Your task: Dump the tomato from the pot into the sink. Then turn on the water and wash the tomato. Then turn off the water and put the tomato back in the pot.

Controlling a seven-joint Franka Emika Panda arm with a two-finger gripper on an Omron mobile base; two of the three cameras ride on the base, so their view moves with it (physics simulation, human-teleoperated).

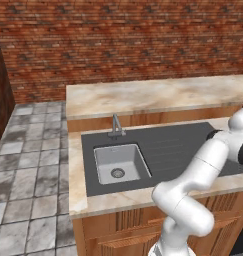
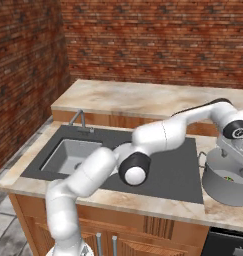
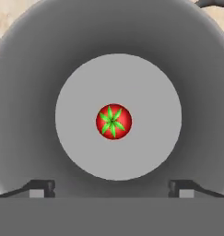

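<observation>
- I read the gripper as spread wide: in hand view its two dark fingertips sit far apart at either side, nothing between them, nothing pinched.
- Gripper points straight down into the pot; pot wall rings the tool on all sides in hand view.
- The tomato lies directly below gripper, centred on pot floor, green stem star facing up; not touching the fingertips.
- In right base view I see the hand over the pot, hand partly cut by frame edge. Pot stands upright on counter, at right end of the dark plate.
- Tomato in right base view: only a small red/green speck inside the pot, too small to detail.
- The sink is well apart from tool, across the ribbed drainboard, at far left end of plate. Basin shows round drain.
- Faucet stands just behind basin, beyond the sink from tool; no stream visible.
- Brick wall behind counter; tiled floor beyond sink end.
</observation>
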